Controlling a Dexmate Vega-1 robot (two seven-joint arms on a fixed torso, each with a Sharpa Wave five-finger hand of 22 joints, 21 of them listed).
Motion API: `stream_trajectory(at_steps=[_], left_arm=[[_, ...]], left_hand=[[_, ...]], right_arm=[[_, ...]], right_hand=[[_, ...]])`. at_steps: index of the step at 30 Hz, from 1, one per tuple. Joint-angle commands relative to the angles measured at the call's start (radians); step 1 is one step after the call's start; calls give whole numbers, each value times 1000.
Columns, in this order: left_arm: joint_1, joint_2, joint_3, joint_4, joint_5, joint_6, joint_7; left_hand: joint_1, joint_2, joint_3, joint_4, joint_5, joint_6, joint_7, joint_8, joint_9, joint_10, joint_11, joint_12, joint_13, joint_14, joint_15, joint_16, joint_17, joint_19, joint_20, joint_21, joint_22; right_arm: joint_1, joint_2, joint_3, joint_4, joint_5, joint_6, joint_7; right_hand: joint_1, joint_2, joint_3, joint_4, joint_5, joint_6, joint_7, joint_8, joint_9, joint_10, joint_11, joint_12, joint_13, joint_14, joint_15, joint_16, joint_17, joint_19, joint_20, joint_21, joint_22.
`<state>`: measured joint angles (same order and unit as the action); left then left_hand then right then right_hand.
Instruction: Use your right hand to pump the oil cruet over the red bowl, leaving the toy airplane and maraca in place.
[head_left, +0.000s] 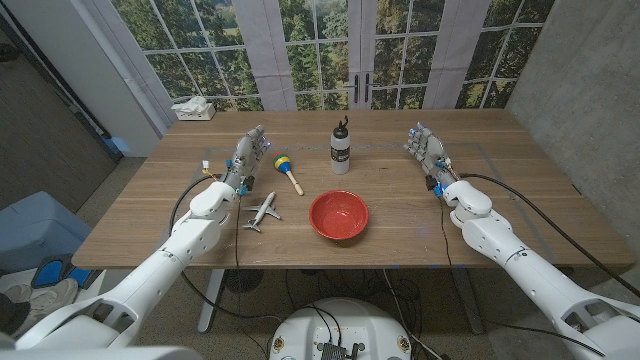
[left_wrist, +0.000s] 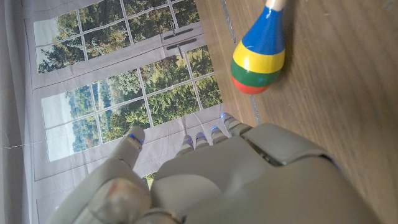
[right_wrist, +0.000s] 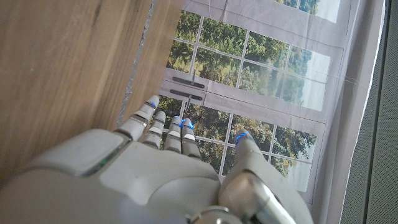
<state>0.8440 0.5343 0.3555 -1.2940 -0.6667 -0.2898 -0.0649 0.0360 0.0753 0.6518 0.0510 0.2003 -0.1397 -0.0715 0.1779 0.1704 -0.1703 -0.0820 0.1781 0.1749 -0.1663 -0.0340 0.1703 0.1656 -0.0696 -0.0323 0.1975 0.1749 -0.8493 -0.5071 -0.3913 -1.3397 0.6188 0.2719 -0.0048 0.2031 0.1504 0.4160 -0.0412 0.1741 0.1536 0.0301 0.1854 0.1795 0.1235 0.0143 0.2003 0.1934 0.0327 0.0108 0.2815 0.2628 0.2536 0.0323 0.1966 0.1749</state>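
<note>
The oil cruet (head_left: 341, 146), a white bottle with a black pump top, stands upright at the table's back middle. In front of it sits the red bowl (head_left: 339, 215). A small white toy airplane (head_left: 261, 212) lies left of the bowl. The striped maraca (head_left: 287, 170) (left_wrist: 260, 55) with a wooden handle lies behind the airplane. My right hand (head_left: 428, 149) (right_wrist: 168, 168) waits well to the right of the cruet, fingers apart, holding nothing. My left hand (head_left: 250, 150) (left_wrist: 211, 174) stands just left of the maraca, open and holding nothing.
A white cloth-like object (head_left: 194, 109) lies at the table's back left corner. Windows and curtains stand behind the table. A bare stretch of wood lies between my right hand and the cruet.
</note>
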Motion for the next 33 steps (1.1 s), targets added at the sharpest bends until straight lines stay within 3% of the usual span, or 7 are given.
stream_trajectory(at_steps=[1,18,20,21,24,26,33], left_arm=[[-6,9,-10,26,-16,-7,-32],[-39,6,-6,64,-14,-17,-61],[-38,6,-7,64,-13,-19,-62],[-38,7,-7,63,-14,-18,-63],[-38,7,-8,63,-14,-22,-64],[-36,9,-8,60,-13,-21,-65],[-29,12,-10,53,-13,-27,-66]], left_hand=[[-2,66,7,-1,8,-10,1,6,1,-72,-5,6,2,-97,-47,5,5,-8,-29,4,4],[-3,65,6,-1,8,-10,0,6,1,-72,-5,7,2,-97,-47,5,5,-8,-29,4,4],[-3,65,6,-2,8,-10,0,6,1,-71,-5,7,2,-97,-47,6,5,-7,-29,4,4],[-3,65,6,-2,8,-10,0,6,1,-71,-4,7,2,-97,-47,5,5,-8,-29,4,4],[-3,65,5,-2,8,-10,-2,6,1,-70,-6,7,2,-98,-48,5,5,-7,-29,4,4],[-3,65,6,-2,8,-10,-1,6,1,-71,-7,7,2,-98,-49,5,5,-8,-29,4,4],[-3,67,6,-1,8,-12,-3,6,1,-74,-8,6,2,-101,-51,4,5,-7,-31,4,4]], right_arm=[[27,16,-27,-5,-36,-12,-18],[22,36,-22,1,-76,31,-80],[19,45,-16,17,-83,72,-84],[14,45,-15,7,-101,72,-115],[-5,24,-27,-42,-223,63,-232],[-13,9,-27,-66,-223,48,-224],[-32,-19,-22,-116,-204,-21,-216]], right_hand=[[11,8,8,-1,5,8,-1,7,3,9,1,3,3,9,-1,6,3,5,-3,7,2],[21,14,19,-13,8,-5,-27,3,3,-22,-26,-8,3,37,7,17,8,32,44,18,4],[53,5,37,-50,13,-54,-54,5,4,-48,-42,1,4,267,-22,121,49,202,32,93,27],[67,-6,41,-69,12,-77,-63,16,7,-8,-39,16,2,654,-50,318,152,451,-11,261,97],[76,-61,38,-106,7,-81,-79,11,2,260,-43,42,1,1225,-213,840,686,881,-184,904,647],[-29,-112,36,-86,0,-66,-51,5,0,345,-37,8,-3,1321,-223,982,949,861,-223,1194,1021],[-66,-174,32,-103,13,-14,85,17,-2,319,-33,-16,-5,1347,-223,1084,971,842,-237,1361,1067]])
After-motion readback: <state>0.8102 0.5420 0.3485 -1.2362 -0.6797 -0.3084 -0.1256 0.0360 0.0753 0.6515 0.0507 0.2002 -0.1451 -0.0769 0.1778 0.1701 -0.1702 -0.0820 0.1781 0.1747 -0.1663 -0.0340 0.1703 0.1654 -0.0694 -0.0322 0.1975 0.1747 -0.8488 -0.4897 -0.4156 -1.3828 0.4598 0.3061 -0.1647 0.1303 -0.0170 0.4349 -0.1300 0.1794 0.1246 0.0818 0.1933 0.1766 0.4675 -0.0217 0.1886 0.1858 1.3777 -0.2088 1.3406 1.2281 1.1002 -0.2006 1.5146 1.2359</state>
